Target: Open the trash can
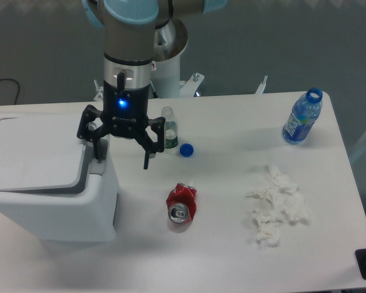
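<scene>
The trash can (55, 201) is a large boxy white bin at the left of the table, its flat white lid (33, 152) down and closed. My gripper (123, 157) hangs at the bin's right edge with its fingers spread wide. The left finger (100, 149) rests at the lid's right rim, where the grey trim is; the right finger (147, 160) hangs free over the table. The gripper holds nothing. A blue light glows on its body.
A crushed red soda can (181, 206) lies right of the bin. A small clear bottle (169, 128) and blue cap (186, 149) sit behind the gripper. Crumpled white tissues (276, 206) lie at the right, a blue water bottle (302, 117) at the far right.
</scene>
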Motion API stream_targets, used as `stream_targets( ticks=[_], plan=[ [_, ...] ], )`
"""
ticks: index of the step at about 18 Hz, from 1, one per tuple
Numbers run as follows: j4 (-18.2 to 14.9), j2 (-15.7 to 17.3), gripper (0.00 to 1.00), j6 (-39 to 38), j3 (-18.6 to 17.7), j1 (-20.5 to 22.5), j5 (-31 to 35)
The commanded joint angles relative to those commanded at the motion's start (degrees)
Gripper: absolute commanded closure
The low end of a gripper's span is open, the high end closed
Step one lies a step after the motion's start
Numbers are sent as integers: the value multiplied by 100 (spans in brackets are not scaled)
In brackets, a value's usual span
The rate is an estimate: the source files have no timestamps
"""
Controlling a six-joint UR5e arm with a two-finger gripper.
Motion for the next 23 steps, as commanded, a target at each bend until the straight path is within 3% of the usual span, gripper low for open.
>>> stream_targets(
  ticks=[6, 12, 16, 23],
  plan=[
    [-9, 52, 0, 0, 53, 88, -52],
    [-9, 141, 0, 52, 167, 536, -378],
    [-9, 97, 0, 903, 237, 712, -282],
    [9, -44, 0, 1968, 185, 809, 693]
  ],
)
